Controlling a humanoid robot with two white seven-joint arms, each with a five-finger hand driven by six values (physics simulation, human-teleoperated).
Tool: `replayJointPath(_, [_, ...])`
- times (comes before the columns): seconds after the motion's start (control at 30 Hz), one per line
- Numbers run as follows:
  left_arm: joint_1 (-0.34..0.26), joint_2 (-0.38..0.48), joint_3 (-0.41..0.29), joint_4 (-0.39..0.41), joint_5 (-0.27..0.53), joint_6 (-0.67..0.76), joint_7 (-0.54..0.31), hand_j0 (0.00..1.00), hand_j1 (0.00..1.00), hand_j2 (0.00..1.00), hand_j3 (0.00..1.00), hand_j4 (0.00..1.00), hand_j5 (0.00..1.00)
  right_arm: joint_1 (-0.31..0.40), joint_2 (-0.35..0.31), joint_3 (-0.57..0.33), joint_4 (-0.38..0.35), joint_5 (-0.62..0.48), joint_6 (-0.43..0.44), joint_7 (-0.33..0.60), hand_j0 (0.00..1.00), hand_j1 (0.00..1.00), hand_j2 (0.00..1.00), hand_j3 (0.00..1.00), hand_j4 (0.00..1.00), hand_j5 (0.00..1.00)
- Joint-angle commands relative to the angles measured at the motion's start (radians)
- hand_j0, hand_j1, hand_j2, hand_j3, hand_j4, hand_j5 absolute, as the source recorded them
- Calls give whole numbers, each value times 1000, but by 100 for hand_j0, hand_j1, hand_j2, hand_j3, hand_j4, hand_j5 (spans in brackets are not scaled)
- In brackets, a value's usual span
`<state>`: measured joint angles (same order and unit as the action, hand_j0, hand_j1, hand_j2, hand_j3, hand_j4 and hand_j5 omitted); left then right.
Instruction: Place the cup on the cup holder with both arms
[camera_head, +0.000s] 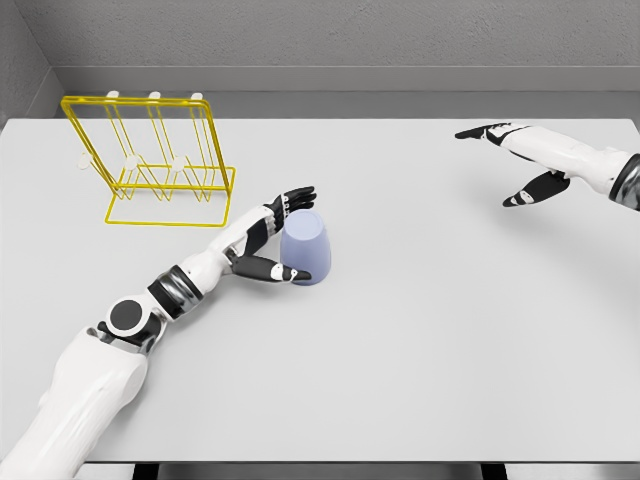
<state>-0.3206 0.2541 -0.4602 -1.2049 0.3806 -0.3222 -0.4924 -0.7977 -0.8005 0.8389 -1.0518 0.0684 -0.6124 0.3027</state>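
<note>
A pale lavender cup (306, 248) stands upside down on the white table, a little left of the middle. My left hand (283, 232) is set around it from the left, with the fingers (295, 196) behind the cup and the thumb (283, 270) across its front. The fingers look loosely spread against the cup rather than tight. The yellow wire cup holder (155, 160) with white-tipped pegs stands at the far left of the table, behind the left arm. My right hand (505, 165) hovers open at the far right, well away from the cup.
The table's bare surface (430, 320) stretches between the cup and the right hand. A grey wall runs behind the table's far edge (400, 118). The table's front edge (350, 462) lies at the bottom of the view.
</note>
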Motion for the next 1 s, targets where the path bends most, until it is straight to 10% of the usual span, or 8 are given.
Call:
replayJointPath(0.0, [2,-1,-2,-1,6,0,0,100,100,100,100,100,100,2,0,-1,-1,-7,2,0,100,100,100,100,100,100])
replayJointPath(0.3, [0,-10,-3,-1,6,0,0,99,99,99,99,99,99,0,-2,-1,-1,-7,2,0,100,100,100,100,100,100])
replayJointPath(0.73, [5,-10,-3,-7,9,-1,0,50,50,50,50,50,50,0,0,-1,1,-7,2,0,100,100,100,100,100,100])
replayJointPath(0.97, [5,-13,-3,-8,9,-1,-3,46,46,46,46,46,46,0,0,-1,1,-7,2,0,100,100,100,100,100,100])
